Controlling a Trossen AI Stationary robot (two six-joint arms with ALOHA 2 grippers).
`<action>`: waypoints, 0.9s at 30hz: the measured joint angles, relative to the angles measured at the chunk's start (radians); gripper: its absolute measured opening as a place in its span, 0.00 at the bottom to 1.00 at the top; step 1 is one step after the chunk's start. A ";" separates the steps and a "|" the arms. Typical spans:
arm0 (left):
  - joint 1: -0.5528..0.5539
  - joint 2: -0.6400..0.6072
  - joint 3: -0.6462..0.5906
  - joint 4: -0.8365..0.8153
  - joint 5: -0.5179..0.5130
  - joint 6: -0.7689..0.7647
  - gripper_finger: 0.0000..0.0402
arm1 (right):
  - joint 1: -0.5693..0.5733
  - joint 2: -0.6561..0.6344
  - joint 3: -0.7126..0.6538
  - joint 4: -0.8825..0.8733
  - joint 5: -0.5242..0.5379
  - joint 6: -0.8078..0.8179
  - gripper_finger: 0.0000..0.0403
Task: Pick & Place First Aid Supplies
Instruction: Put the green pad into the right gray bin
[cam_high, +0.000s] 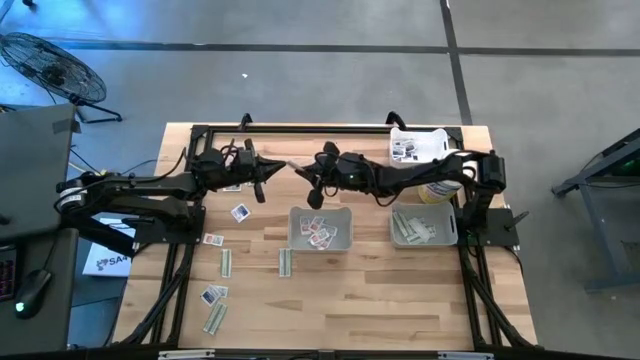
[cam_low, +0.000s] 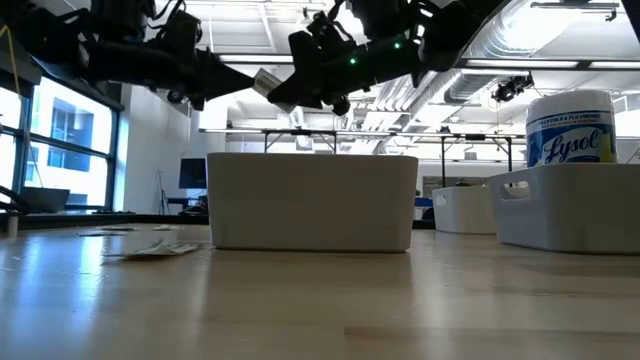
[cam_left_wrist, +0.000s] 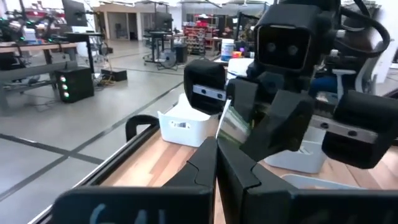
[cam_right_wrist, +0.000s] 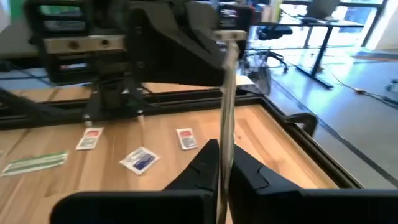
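First aid supplies lie scattered on the wooden table (cam_high: 350, 290): squarish white packets (cam_high: 240, 212) and narrow green-grey strips (cam_high: 285, 262) on the left half, more inside the middle grey tray (cam_high: 322, 213) and the right grey tray (cam_high: 395, 238). One strip packet (cam_right_wrist: 227, 93) is suspended above the table near its far edge, between the two arms. The left gripper (cam_high: 283, 168) is clenched on one end of this strip packet. The right gripper (cam_high: 303, 176) is closed on the opposite end, fingers (cam_right_wrist: 249, 168) pressed against the packet edge. A white round-lidded bottle (cam_low: 571, 125) stands beside the right grey tray.
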 joint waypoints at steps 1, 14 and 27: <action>0.000 0.000 0.000 -0.004 0.014 0.000 0.00 | 0.000 0.000 0.000 0.000 -0.009 -0.009 0.02; 0.000 -0.049 0.004 -0.062 0.036 0.006 0.25 | 0.033 -0.104 0.000 -0.202 0.058 -0.039 0.01; 0.000 -0.285 0.005 -0.422 -0.057 0.079 0.38 | 0.119 -0.502 0.001 -1.224 0.122 0.197 0.00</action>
